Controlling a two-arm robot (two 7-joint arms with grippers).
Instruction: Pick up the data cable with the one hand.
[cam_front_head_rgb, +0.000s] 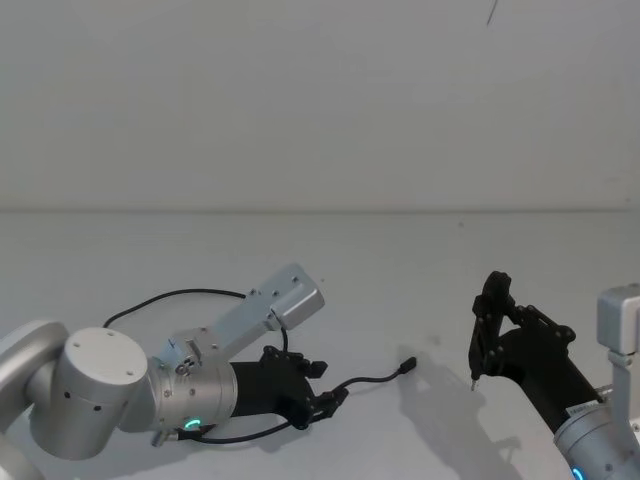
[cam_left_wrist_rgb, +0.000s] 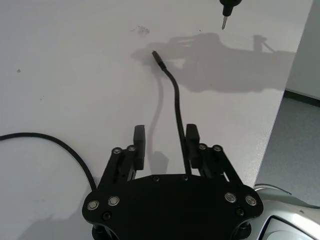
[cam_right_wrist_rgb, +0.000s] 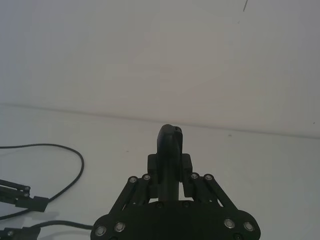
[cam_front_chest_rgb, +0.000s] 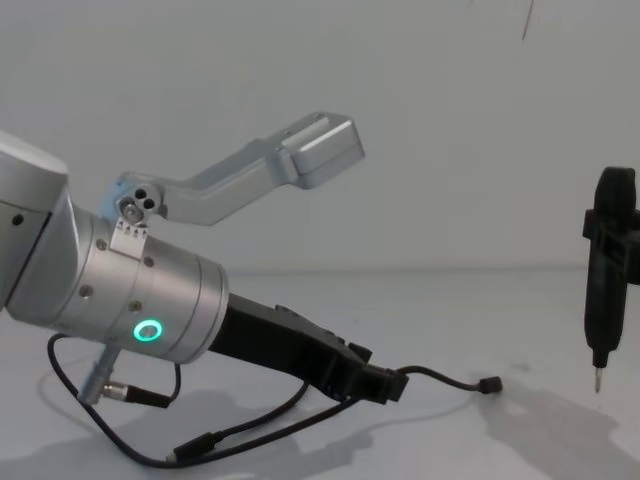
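Observation:
The data cable (cam_front_head_rgb: 372, 379) is a thin black cord on the white table, with one small plug (cam_front_head_rgb: 407, 366) lying free toward the right. In the left wrist view the data cable (cam_left_wrist_rgb: 176, 100) runs between the jaws of my left gripper (cam_left_wrist_rgb: 166, 137), close to one finger (cam_left_wrist_rgb: 192, 142). The jaws are open, low over the table. The cord loops back behind and under the left arm (cam_front_head_rgb: 180, 294). Its other plug (cam_front_chest_rgb: 195, 447) lies below the wrist in the chest view. My right gripper (cam_right_wrist_rgb: 170, 167) is at the right, above the table, shut on a black pointed tool (cam_front_chest_rgb: 608, 270).
The tool's metal tip (cam_left_wrist_rgb: 223, 22) hangs above the table beyond the cable's free plug. A short wire with a silver plug (cam_front_chest_rgb: 125, 392) hangs from the left wrist. The white table (cam_front_head_rgb: 420, 260) stretches back to a plain wall; its edge (cam_left_wrist_rgb: 272, 135) shows in the left wrist view.

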